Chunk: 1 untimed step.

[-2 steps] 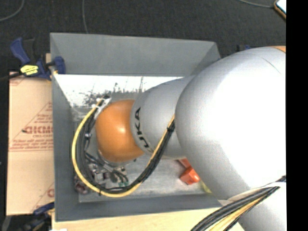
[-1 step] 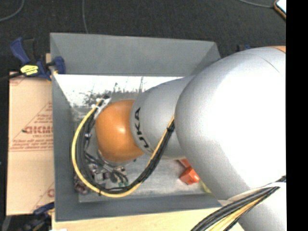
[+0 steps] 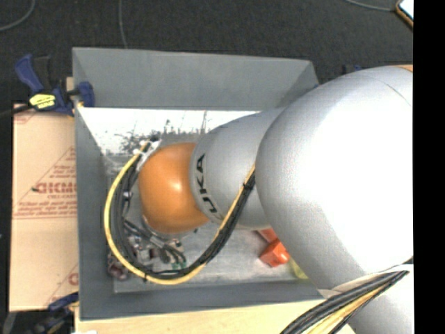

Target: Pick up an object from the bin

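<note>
Jaws sat low toward the bin's point(image 3: 94, 207) 7 o'clock corner, under the arm's orange wrist cover point(image 3: 170, 186) and cable loop; apart or together, could not tell. Nothing was seen between them. A small dark reddish thing point(image 3: 115, 267) lay just beside them, at their 9 o'clock. An orange-red block point(image 3: 273, 252) sat well apart, at the bin's 5 o'clock. Judgement: the dark thing was the likelier target. To do it well: centre over it first, stay off the near wall, close squarely, lift straight up so the cables clear.
</note>
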Motion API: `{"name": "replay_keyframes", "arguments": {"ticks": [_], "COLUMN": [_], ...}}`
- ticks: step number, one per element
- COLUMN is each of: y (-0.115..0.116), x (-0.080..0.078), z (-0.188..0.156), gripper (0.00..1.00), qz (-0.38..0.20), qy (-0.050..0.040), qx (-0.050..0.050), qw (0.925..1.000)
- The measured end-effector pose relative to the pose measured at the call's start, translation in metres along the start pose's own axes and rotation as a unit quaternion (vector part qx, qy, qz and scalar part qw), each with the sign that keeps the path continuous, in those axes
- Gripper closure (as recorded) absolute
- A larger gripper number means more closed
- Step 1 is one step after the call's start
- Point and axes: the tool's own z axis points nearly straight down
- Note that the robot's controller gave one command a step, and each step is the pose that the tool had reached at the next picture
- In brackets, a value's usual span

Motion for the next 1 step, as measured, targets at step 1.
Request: {"name": "replay_keyframes", "arguments": {"ticks": [1], "y": [-0.0007], "x": [0.0026], "z": [-0.0228], "gripper": [1.0], "qz": [0.0], "qy": [0.0057], "qx": [0.001], "qw": [1.0]}}
